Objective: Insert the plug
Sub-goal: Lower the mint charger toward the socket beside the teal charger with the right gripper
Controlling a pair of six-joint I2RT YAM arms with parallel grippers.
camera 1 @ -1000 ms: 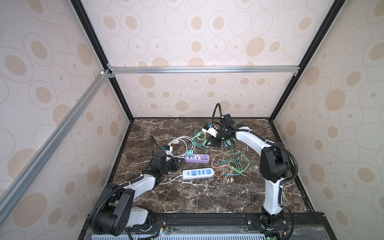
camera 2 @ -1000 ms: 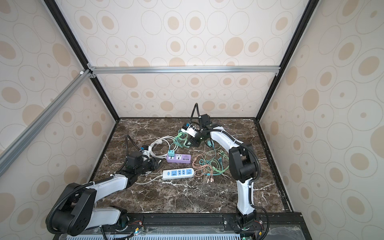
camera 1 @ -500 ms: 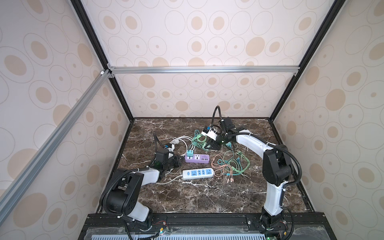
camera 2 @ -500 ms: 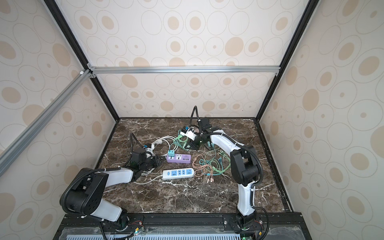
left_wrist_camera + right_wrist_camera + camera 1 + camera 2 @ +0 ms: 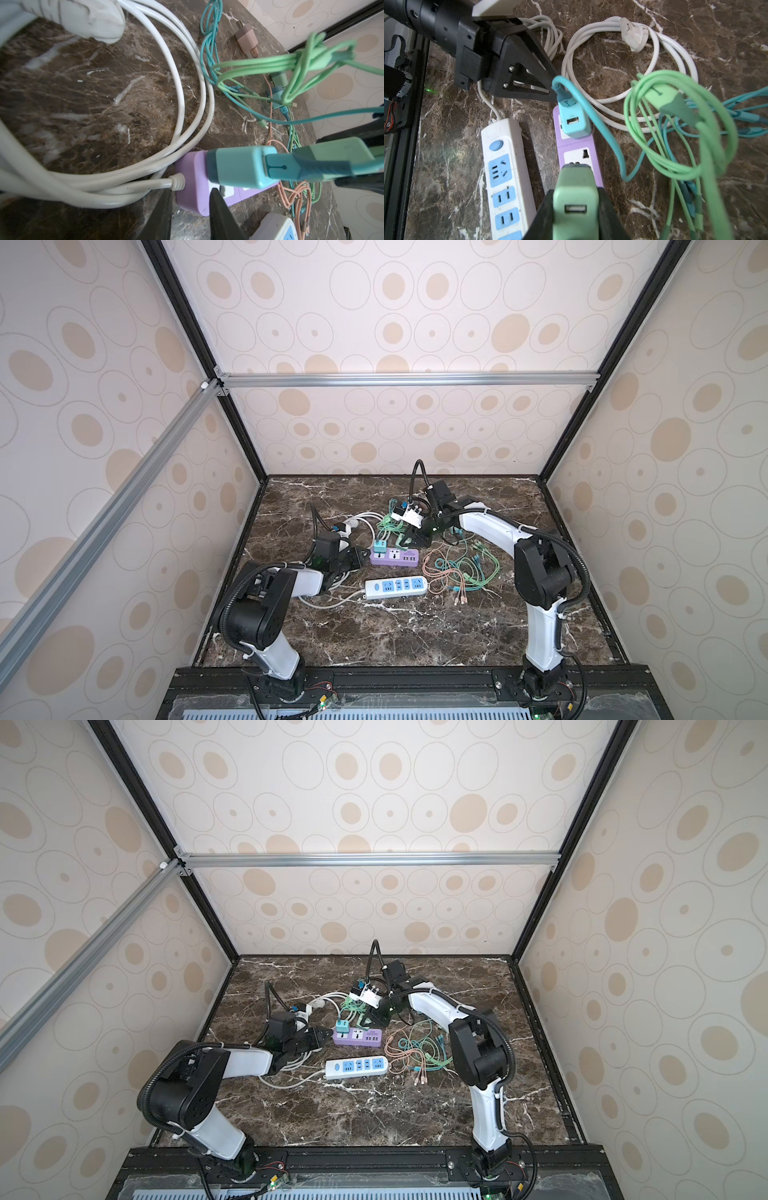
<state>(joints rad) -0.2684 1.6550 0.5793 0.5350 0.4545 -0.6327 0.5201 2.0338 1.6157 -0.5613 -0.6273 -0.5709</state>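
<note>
Lining up: my R jaws clamp green plug [image 5: 575, 187] at 1 o'clock of purple strip [image 5: 395, 560]; L jaws' grip unclear. Next: seat prongs, press.

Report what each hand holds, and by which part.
Right hand: green charger, clamped by its side faces. Left hand: astride the purple strip at its cord end; grip cannot be told.

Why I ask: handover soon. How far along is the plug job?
Done: teal charger sits in the purple power strip. In hand: right gripper holds the green charger over the free socket; left gripper sits at the strip's cord end. Left: push it in.
</note>
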